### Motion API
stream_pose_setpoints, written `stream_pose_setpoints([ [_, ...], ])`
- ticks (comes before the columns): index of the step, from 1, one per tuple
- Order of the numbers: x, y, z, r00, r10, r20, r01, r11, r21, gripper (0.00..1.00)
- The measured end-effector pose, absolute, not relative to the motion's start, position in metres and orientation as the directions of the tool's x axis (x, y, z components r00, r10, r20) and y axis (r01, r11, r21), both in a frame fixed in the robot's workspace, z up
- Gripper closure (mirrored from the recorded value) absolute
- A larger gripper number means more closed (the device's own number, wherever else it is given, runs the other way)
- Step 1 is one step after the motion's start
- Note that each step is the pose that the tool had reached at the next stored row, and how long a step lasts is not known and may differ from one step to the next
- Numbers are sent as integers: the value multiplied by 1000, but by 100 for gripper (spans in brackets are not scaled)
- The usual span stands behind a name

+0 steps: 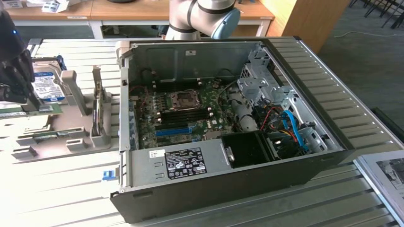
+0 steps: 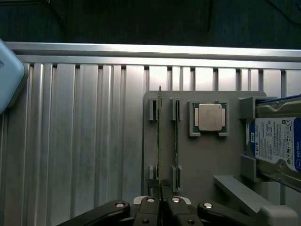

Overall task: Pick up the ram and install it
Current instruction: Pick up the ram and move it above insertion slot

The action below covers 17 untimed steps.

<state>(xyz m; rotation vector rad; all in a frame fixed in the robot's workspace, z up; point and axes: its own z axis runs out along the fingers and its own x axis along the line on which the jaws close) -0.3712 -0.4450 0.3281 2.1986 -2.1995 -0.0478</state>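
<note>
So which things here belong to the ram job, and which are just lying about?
Job: ram; claw shut on it; grey holder; computer case; motherboard.
Lying about: CPU chip; hard drive.

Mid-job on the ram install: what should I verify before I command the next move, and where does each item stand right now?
1. Gripper shut on the ram: ok.
2. Ram held straight, on edge: ok.
3. Ram lifted clear of the grey holder: ok.
4. Computer case open on top: ok.
5. Memory slots inside the case free: ok.
</note>
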Motion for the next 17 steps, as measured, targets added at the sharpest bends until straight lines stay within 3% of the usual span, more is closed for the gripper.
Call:
stream_pose_setpoints([
  [17, -371, -445, 343, 0, -1000, 0, -999, 0, 44, 88],
])
